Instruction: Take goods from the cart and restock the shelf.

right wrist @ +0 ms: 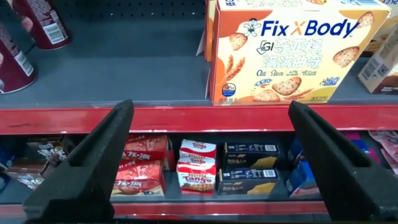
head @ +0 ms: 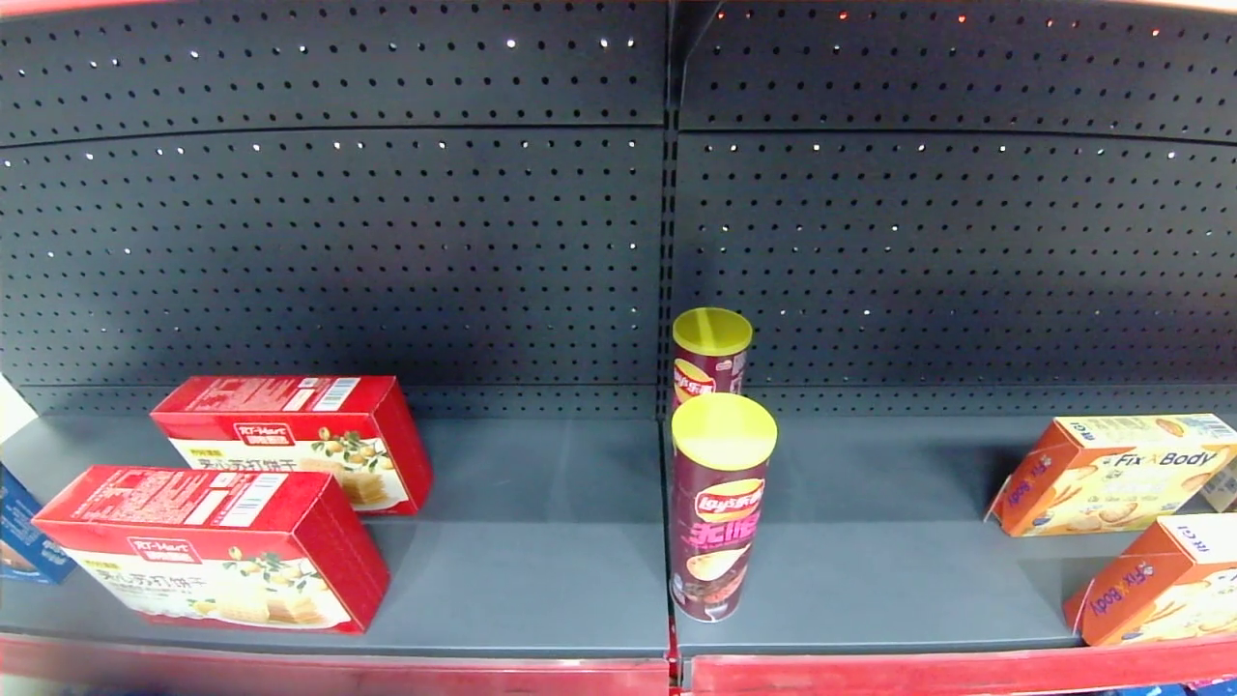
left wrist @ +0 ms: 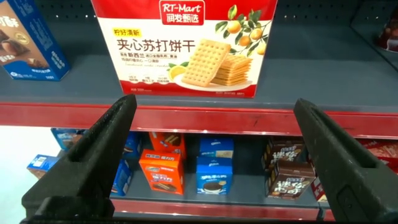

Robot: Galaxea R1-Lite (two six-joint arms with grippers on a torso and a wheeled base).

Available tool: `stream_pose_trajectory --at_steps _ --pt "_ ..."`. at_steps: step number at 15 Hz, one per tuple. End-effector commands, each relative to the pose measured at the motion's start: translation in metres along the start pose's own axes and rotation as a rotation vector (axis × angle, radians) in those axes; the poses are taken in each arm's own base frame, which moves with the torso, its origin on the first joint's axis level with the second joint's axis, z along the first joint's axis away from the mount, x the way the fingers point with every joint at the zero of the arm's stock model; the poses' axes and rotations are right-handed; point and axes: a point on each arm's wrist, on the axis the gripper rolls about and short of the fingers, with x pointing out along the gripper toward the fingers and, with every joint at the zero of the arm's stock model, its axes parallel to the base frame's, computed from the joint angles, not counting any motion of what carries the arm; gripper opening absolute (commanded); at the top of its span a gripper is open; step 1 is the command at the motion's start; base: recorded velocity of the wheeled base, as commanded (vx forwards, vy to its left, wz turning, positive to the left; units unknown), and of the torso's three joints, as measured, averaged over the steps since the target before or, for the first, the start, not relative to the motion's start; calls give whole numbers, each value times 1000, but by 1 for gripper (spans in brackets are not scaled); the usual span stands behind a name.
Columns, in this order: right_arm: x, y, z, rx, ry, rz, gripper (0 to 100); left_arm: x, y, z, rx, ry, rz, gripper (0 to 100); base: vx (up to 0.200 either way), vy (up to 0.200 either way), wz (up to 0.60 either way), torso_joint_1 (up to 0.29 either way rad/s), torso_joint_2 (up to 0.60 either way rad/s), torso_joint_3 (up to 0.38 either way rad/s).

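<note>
Two grippers gape empty before the shelf (head: 541,541), left gripper (left wrist: 214,106) facing a red box (left wrist: 186,43), right gripper (right wrist: 211,107) an orange box (right wrist: 286,50): likely light, stiff cardboard, best pinched across narrow sides.

Bottom of back chip can (head: 712,353) hid behind front chip can (head: 723,503); blue box (head: 24,546) cut off at L edge, near orange box (head: 1160,585) at R edge; L wrist view: red box (left wrist: 186,50) top cut off; R wrist view: near orange box top cut off too
</note>
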Motion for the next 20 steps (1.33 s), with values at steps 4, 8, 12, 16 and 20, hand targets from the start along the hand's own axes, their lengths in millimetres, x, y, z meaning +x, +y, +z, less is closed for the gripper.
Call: stream_pose_trajectory --at_steps 4,8,12,16,20 --pt "0 0 0 -1 0 0 100 0 0 0 -8 0 7 100 0 -50 0 -1 -1 -2" --pt "0 0 0 -1 0 0 100 0 0 0 -10 0 5 100 0 0 0 0 0 0" --pt "0 0 0 -1 0 0 100 0 0 0 -10 0 5 100 0 0 0 0 0 0" --pt "0 0 0 -1 0 0 100 0 0 0 -10 0 5 100 0 0 0 0 0 0" --pt "0 0 0 -1 0 0 100 0 0 0 -10 0 5 100 0 0 0 0 0 0"
